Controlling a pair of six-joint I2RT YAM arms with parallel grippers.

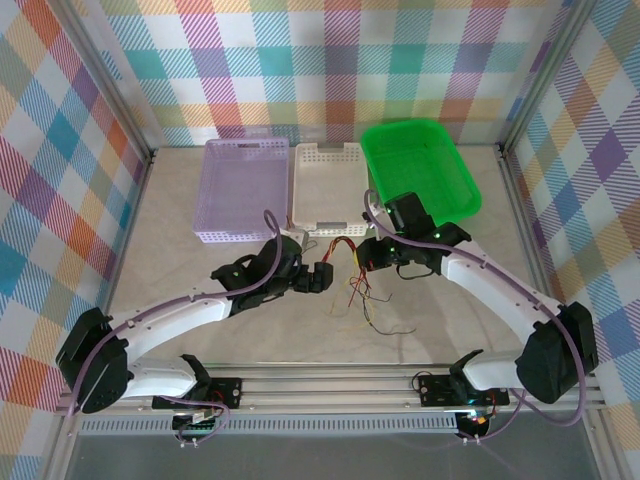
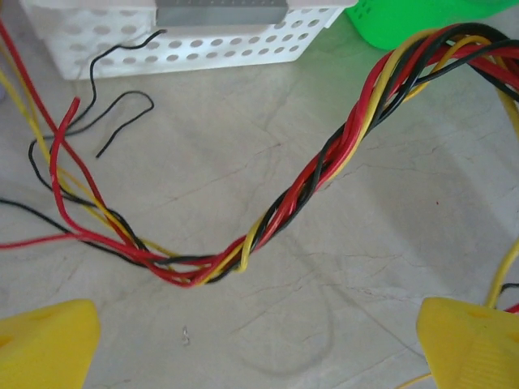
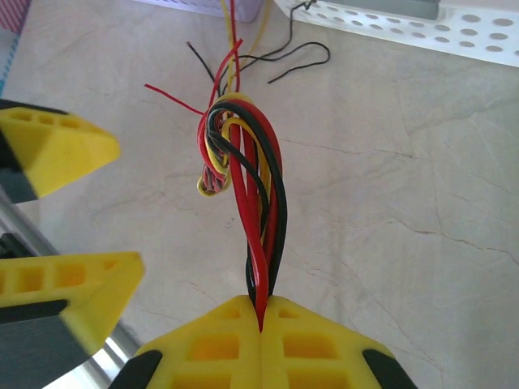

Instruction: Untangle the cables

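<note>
Cables [image 1: 352, 280] in red, yellow and black sit in a tangle near the middle of the bench [image 1: 200, 260], between the two claws, as seen from the top camera. The right claw [image 1: 375, 258], at about 1 o'clock from the loose ends, is clenched on the bundle. Its wrist camera shows the yellow fingers pressed together at 6 o'clock of the frame [image 3: 261, 312], with red and black strands pinched between them. From there the wires [image 3: 251, 186] rise toward 12 o'clock and curl over into a twisted braid. The left claw [image 1: 320, 277], at 9 o'clock from the tangle, is released. Its two yellow fingertips [image 2: 45, 344] stand wide apart at the lower corners of its wrist view, gripping nothing. A twisted braid of the three colours [image 2: 308, 182] runs ahead of them from 2 o'clock down to 7 o'clock, then splits into separate strands toward 10 o'clock. Whether that braid touches the bench or hangs just above it is hard to tell. A white basket [image 1: 328, 185] stands at 12 o'clock from the tangle. A lilac basket [image 1: 245, 185] is at 10 o'clock and a green bin [image 1: 420, 170] at 1 o'clock, all three side by side along the far edge.
</note>
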